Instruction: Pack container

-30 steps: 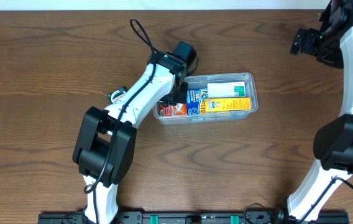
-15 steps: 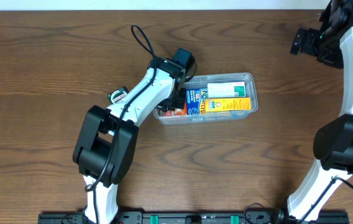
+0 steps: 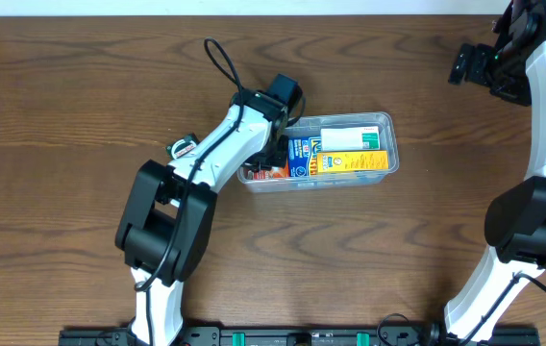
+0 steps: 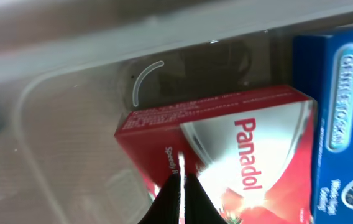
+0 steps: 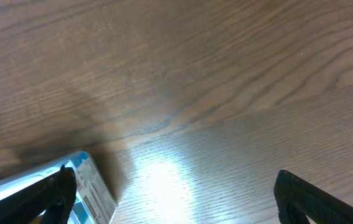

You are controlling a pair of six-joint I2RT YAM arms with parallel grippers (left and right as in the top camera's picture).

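White arms, black joints — looped black cable

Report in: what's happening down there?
Left pincer shut, down in the tub at the red box. Right pincer open, well aside. Nothing in the way.

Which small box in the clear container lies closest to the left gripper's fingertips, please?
The red Panadol box: the shut left gripper sits over it at the end of the container; the blue box, yellow box and white-green box lie further along.
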